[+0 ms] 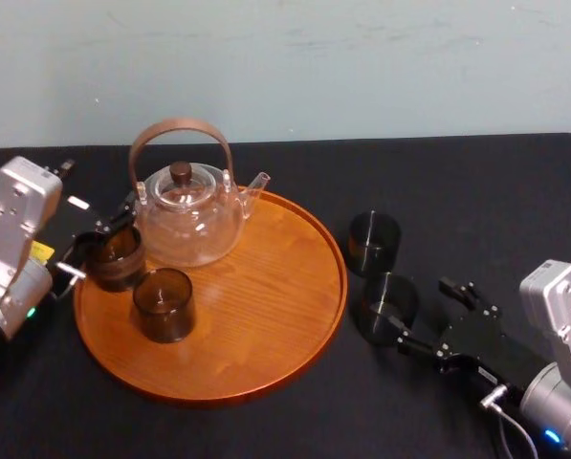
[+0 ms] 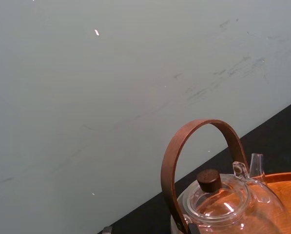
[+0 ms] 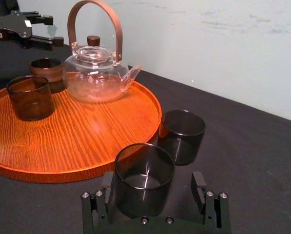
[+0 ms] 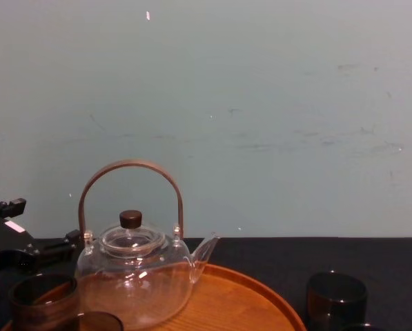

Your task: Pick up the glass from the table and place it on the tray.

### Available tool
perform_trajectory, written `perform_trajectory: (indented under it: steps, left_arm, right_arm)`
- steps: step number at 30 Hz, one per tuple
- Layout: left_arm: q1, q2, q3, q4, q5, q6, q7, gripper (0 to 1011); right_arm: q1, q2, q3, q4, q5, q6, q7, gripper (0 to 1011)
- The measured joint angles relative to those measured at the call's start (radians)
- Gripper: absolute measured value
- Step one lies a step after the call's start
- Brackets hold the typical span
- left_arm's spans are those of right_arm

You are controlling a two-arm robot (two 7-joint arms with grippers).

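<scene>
Two dark glasses stand on the black table [image 1: 476, 191], right of the tray [image 1: 266, 316]. The nearer glass [image 1: 388, 304] [image 3: 144, 178] sits between the fingers of my right gripper [image 1: 417, 306] [image 3: 152, 184]. That gripper is open, the glass standing close to one finger with a gap at the other. Just beyond it, beside the tray's rim, is the farther glass [image 1: 374, 242] [image 3: 182, 135]. My left gripper [image 1: 101, 237] [image 3: 57, 30] hovers open at the tray's left edge, by a brown glass [image 1: 113, 258].
On the round wooden tray stand a clear glass teapot [image 1: 189, 215] [image 3: 94, 73] with a curved brown handle, the brown glass [image 3: 48, 73] and a second dark glass [image 1: 163, 304] [image 3: 30, 96]. A pale wall closes the table's far side.
</scene>
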Motion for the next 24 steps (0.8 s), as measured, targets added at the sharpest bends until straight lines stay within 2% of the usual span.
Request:
perform_trajectory:
  steps: [24]
  left_arm:
    - [0.000,0.000,0.000,0.000,0.000,0.000,0.000,1001]
  right_arm:
    - [0.079,-0.090,-0.004,0.109,-0.031,0.021,0.088,1002]
